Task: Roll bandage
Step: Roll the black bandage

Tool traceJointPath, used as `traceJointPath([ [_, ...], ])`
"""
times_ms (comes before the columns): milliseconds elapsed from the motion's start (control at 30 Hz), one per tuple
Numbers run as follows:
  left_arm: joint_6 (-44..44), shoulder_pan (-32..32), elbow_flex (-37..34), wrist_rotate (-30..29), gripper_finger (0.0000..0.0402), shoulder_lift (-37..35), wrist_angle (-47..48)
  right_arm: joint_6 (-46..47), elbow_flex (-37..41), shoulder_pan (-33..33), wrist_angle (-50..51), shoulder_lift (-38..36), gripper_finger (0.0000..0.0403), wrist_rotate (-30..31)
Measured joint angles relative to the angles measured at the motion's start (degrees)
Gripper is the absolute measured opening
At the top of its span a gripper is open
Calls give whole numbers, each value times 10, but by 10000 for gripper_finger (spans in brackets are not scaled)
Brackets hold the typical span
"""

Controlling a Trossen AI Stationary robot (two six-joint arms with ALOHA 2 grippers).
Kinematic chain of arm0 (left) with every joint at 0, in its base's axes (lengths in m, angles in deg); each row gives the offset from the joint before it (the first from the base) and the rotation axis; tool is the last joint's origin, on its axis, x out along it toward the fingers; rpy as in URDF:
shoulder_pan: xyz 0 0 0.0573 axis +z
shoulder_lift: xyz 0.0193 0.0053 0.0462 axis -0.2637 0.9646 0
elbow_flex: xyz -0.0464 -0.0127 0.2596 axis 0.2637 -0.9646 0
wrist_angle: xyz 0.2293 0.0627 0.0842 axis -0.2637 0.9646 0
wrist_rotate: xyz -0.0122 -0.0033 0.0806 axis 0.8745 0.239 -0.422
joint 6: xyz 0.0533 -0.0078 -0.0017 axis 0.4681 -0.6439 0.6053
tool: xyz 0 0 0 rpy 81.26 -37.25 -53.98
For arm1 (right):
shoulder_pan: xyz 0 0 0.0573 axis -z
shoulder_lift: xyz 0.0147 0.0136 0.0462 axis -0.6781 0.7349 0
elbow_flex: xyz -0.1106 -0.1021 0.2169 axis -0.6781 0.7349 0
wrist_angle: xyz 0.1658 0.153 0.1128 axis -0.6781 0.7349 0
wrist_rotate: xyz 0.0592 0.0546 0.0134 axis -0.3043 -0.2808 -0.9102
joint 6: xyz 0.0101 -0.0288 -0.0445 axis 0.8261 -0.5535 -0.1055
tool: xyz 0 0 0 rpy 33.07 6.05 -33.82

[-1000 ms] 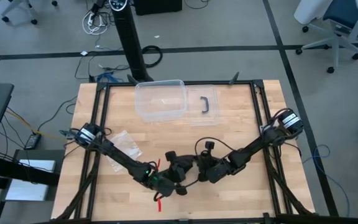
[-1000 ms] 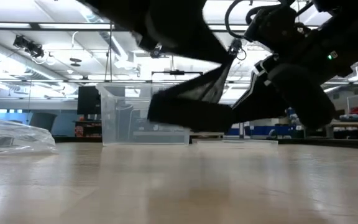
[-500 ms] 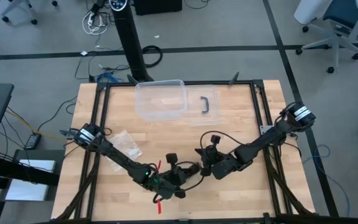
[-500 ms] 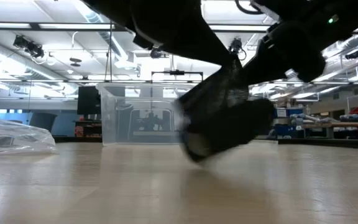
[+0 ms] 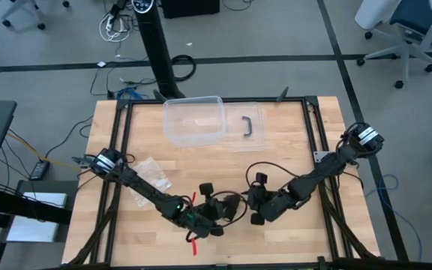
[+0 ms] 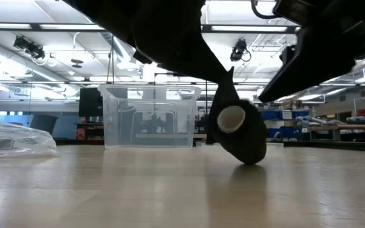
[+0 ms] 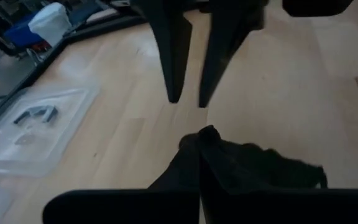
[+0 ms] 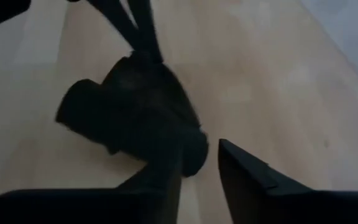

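Observation:
The bandage [image 6: 236,134] is a black roll with a pale core, trailing a short loose tail. It hangs under my left gripper [image 7: 199,140], which is shut on that tail, near the table's front middle [image 5: 231,211]. Whether the roll's underside touches the table, I cannot tell. My right gripper [image 8: 209,155] stands open just to the roll's right [image 5: 256,213], its fingers [image 7: 173,68] apart. One of its fingers shows in front of the roll's end in the right wrist view; whether it touches, I cannot tell. My left gripper pinches the bandage's loose tail [image 8: 140,57] between its two shut fingers, coming in at a slant from above and from the table's left. Below the fingers the tail widens into the roll [image 8: 129,112], which hangs tilted with its pale core end [image 6: 231,118] facing the near edge.
A clear plastic box [image 5: 193,120] stands at the far middle, its lid with a black handle [image 5: 250,126] beside it. A crinkly clear bag [image 5: 152,172] lies at the left. A red strip [image 5: 192,244] is fixed to my left arm by the gripper.
My right gripper has let go of the roll and drawn back up and toward the table's right edge. The bandage, held out nearly level between both grippers a second ago, has swung down and now hangs from my left gripper alone.

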Motion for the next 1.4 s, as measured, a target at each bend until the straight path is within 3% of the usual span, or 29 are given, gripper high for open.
traceJointPath([
  [300,-21,11,0,4,0,0,-1,61,8,-35,-34,0,185,5],
  [533,-10,11,0,9,1,0,-1,50,8,-44,-25,0,199,23],
  [633,-30,14,0,49,8,0,21,47,8,-41,-25,0,198,24],
  [767,-70,21,0,96,37,0,58,41,8,-35,-27,0,199,24],
  [1100,-79,22,2,97,143,0,85,40,8,-31,-27,0,200,23],
  [1400,-64,21,42,90,193,-1,186,40,8,-31,-24,0,200,23],
])
